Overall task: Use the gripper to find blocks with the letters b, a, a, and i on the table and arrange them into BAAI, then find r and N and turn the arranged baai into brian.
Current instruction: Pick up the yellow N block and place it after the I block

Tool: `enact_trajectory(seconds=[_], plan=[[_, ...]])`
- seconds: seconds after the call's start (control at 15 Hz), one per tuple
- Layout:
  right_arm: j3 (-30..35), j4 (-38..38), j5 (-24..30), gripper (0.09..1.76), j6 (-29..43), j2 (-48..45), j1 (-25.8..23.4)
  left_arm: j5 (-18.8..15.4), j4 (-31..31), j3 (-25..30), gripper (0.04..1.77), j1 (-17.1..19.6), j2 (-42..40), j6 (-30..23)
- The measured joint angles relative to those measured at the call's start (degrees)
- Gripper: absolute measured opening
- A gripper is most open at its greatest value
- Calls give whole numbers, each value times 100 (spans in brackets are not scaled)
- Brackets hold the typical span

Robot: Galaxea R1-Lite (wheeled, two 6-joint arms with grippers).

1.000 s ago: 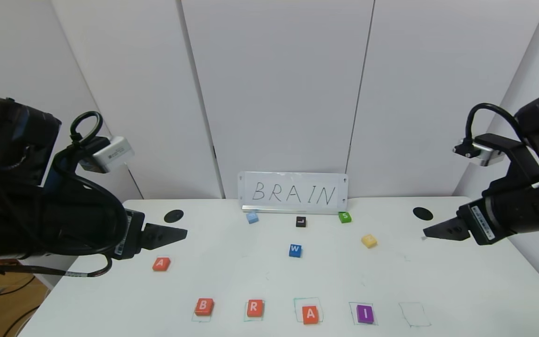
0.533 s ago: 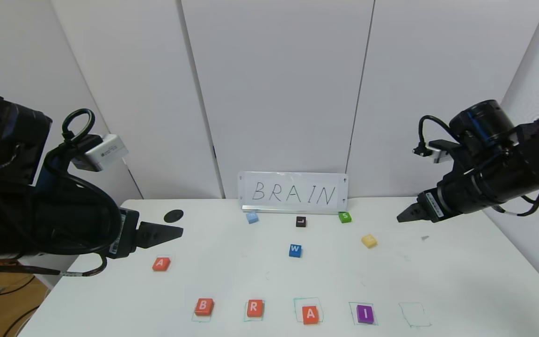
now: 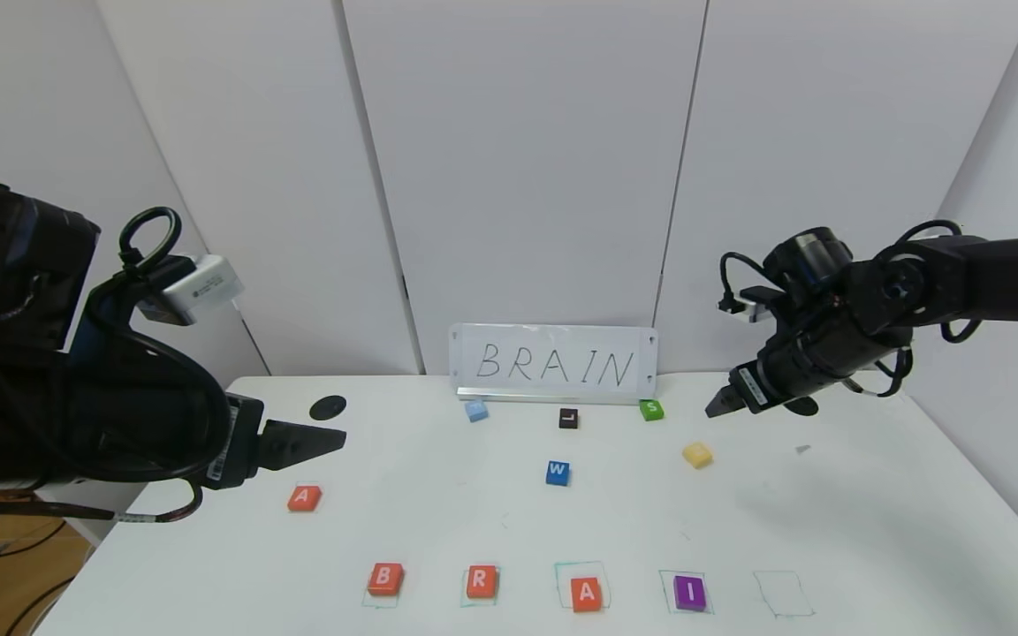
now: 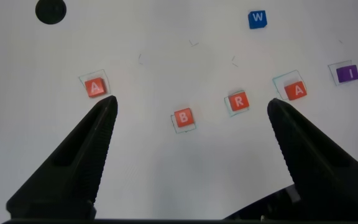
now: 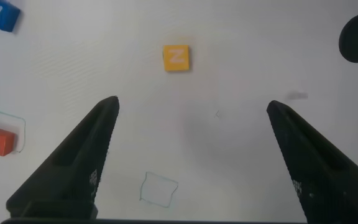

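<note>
Right tool (image 3: 710, 412) spread wide, empty, above desk (image 3: 827, 530) near yellow N block (image 3: 696, 455). Left tool (image 3: 332, 436) wide open, empty, over spare A block (image 3: 303, 498).

White table (image 3: 871, 530) with two black round holes and thin green hand-drawn squares (image 3: 784, 593). Front row: orange-red B block (image 3: 384, 579), orange-red R block (image 3: 481, 581), orange-red A block (image 3: 586, 593), purple I block (image 3: 689, 592), all with white letters. Second orange-red A block (image 3: 304, 498), white letter, off at the left. Yellow N block (image 3: 696, 455), pale faint letter. Blue W block (image 3: 558, 473), black L block (image 3: 568, 418), green S block (image 3: 650, 409), pale blue block (image 3: 475, 410). White sign (image 3: 553, 364) with black handwritten BRAIN. Both grippers black, left gripper (image 3: 319, 442), right gripper (image 3: 715, 408). Walls light grey.
</note>
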Motion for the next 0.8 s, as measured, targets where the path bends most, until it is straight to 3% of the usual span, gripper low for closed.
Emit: enact_trajectory(seconds=[0.33,0.8], plan=[[-524,-16,13,171,66,795,33,13,-2,-4,172,27,-11,-2],[-742,-35,-12,171,66,1353,59,28,-11,18,172,28,41,65]])
